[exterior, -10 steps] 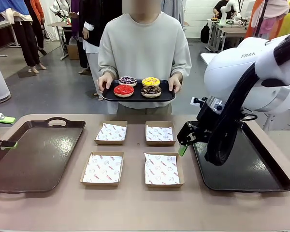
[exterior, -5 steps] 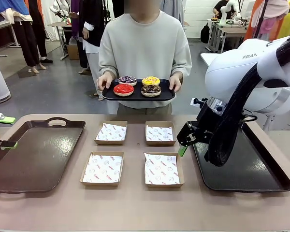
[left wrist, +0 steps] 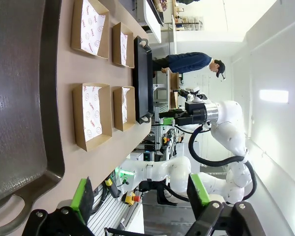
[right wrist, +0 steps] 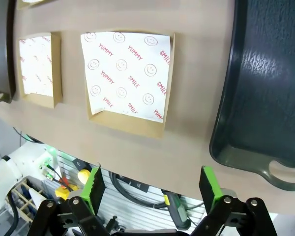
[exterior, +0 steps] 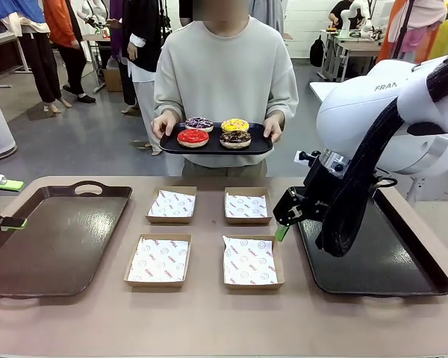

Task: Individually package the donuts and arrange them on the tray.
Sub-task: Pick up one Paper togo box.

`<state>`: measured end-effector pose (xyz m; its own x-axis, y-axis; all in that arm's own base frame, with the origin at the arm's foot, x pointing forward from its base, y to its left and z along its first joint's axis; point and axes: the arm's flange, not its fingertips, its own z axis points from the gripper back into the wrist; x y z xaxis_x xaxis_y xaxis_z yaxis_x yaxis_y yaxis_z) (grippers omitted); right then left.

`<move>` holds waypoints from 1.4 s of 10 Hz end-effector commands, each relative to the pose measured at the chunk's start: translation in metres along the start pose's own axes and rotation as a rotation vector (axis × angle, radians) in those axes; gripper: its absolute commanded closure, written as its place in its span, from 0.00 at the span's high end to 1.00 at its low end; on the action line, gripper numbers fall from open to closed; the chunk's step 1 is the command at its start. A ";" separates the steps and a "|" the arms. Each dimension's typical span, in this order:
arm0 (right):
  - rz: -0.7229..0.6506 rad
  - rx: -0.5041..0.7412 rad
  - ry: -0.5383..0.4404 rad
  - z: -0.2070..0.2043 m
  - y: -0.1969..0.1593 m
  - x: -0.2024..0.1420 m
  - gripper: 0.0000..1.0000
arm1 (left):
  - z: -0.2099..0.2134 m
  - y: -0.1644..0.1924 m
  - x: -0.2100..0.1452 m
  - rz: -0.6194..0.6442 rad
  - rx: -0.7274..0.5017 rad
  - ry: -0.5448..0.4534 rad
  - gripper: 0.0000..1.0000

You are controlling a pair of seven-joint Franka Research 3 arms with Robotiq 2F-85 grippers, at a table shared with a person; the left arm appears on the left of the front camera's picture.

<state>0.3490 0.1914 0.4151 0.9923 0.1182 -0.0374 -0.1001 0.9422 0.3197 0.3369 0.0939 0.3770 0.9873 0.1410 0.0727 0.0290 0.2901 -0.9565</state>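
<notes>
Our right gripper [right wrist: 152, 189] and left gripper [left wrist: 140, 194] both stand wide apart, holding nothing. Two dark trays [exterior: 56, 239] flank four paper-lined boxes [exterior: 158, 261]. Across the table, a person [exterior: 224, 74] holds a black tray [exterior: 213, 151] bearing the four donuts [exterior: 193, 137].

The table [exterior: 209, 321] is flat and light brown. The left tray [exterior: 52, 246], dark with a handle hole, lies at one end. The right tray [exterior: 388, 272], dark too, lies at the other end. Between them sit four brown boxes with printed white paper inside: the far left box [exterior: 172, 204], the far right box [exterior: 248, 206], the near left box [exterior: 158, 260] and the near right box [exterior: 251, 261]. They do not touch.
</notes>
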 end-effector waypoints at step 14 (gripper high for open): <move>-0.152 -0.288 0.046 -0.106 0.026 0.083 1.00 | 0.000 -0.002 0.000 -0.003 -0.016 -0.009 1.00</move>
<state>0.4142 0.2532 0.3229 0.9909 -0.0339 -0.1299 0.0403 0.9981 0.0465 0.3370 0.0939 0.3768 0.9874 0.1409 0.0720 0.0284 0.2900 -0.9566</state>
